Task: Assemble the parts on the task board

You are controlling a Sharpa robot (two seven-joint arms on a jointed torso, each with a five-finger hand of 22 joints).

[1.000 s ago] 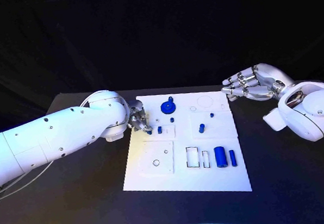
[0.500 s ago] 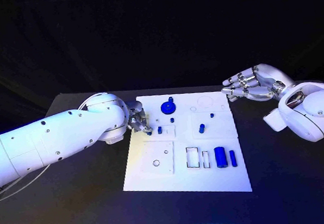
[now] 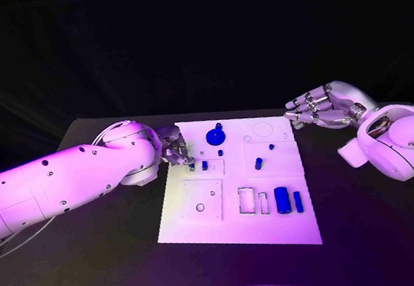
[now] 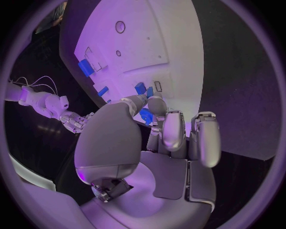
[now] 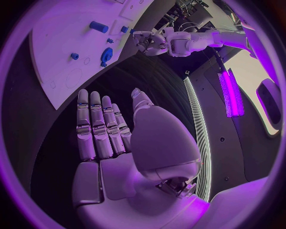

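Observation:
The white task board (image 3: 277, 226) lies mid-table. My left hand (image 3: 176, 150) hovers at its left edge, thumb and a finger closed around a small blue part (image 3: 191, 166), which shows between the fingertips in the left wrist view (image 4: 146, 116). Just beyond them a blue peg (image 3: 204, 164) stands in the board. A blue gear (image 3: 215, 137) sits near the far edge, and a large blue cylinder (image 3: 281, 199) lies at the near right. My right hand (image 3: 319, 110) hangs off the board's far right corner, its straight fingers (image 5: 98, 129) holding nothing.
More small blue pegs (image 3: 257, 164) stand mid-board, and a thin blue bar (image 3: 297, 201) lies beside the cylinder. Empty recesses (image 3: 202, 205) mark the board's near left. Black table (image 3: 100, 267) surrounds the board on every side.
My left hand has edged slightly toward the board's far end while staying over the small blue part. The right hand has not moved.

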